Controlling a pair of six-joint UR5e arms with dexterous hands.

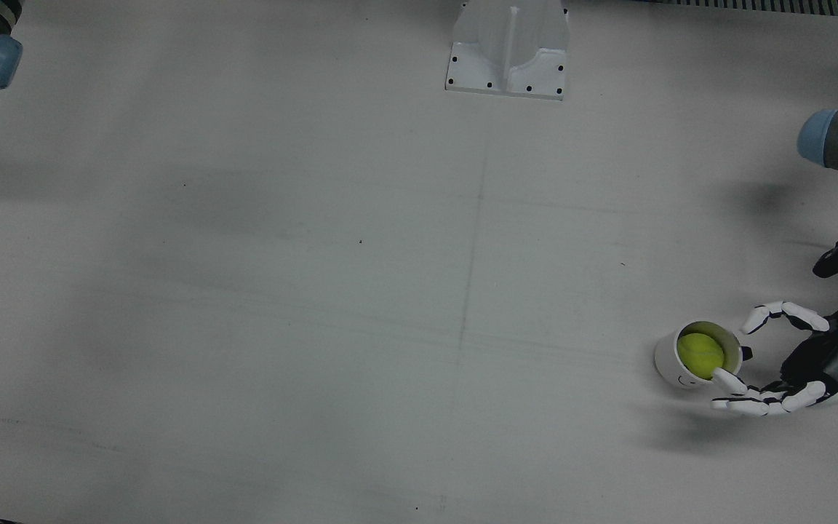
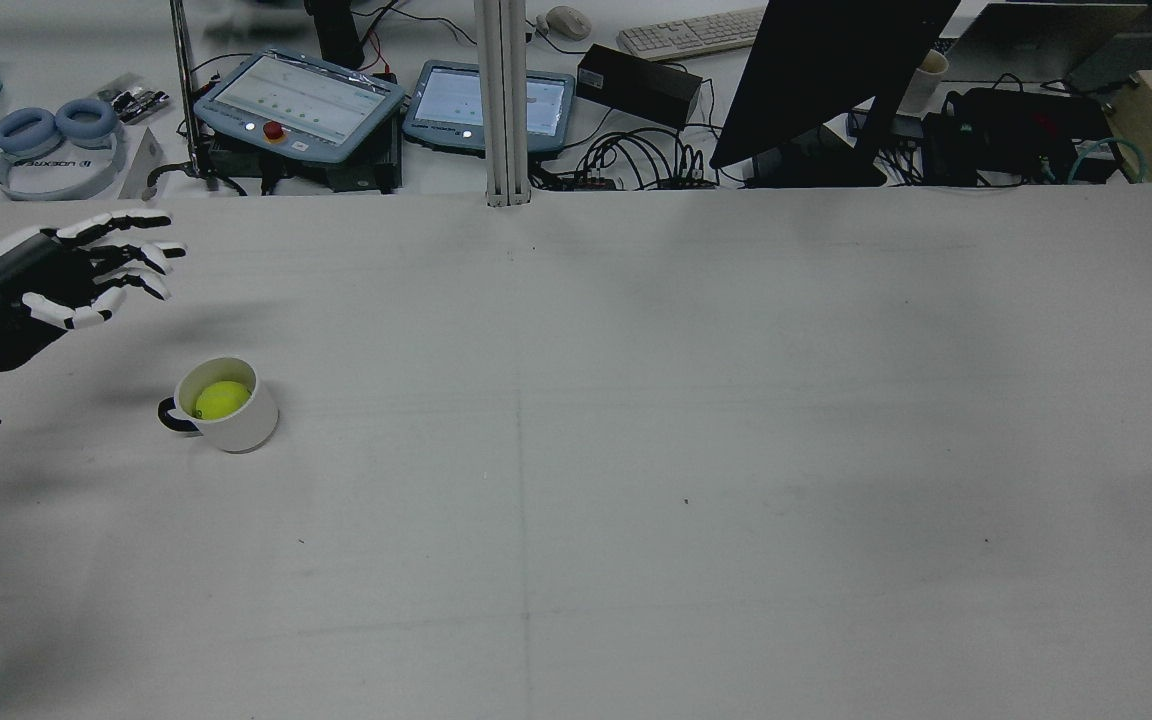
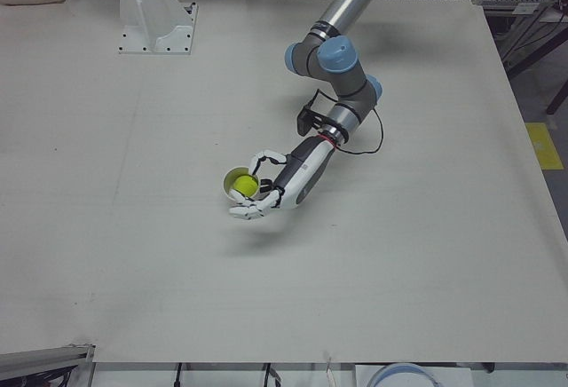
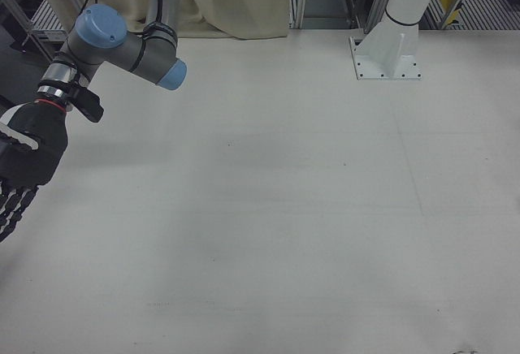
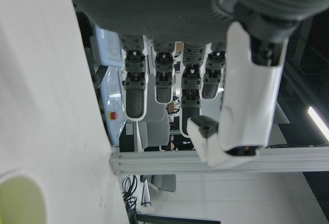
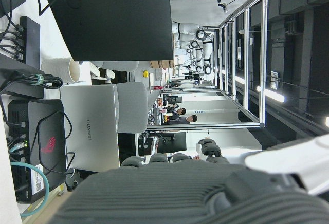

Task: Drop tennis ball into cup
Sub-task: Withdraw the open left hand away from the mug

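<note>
The tennis ball (image 1: 700, 352) sat inside the white cup (image 1: 670, 362) near my left edge of the table (image 1: 317, 291). My left hand (image 1: 790, 371) hovered beside it, fingers spread, holding nothing. My right hand (image 4: 20, 163) hung off to the side, also empty as far as I could see.

The tennis ball (image 1: 700, 352) sits inside the cup (image 1: 670, 364), bright yellow-green, lying below the rim and filling much of the opening. The cup is white with a dark handle (image 2: 169, 416), standing upright on the tabletop (image 1: 317, 291). There's a small dark curved mark on its outer wall in the front view. That view has it at the lower right of the frame; the rear view shows it at the middle left, handle pointing toward the frame's left edge, ball (image 2: 221, 399) clearly visible within.
</note>
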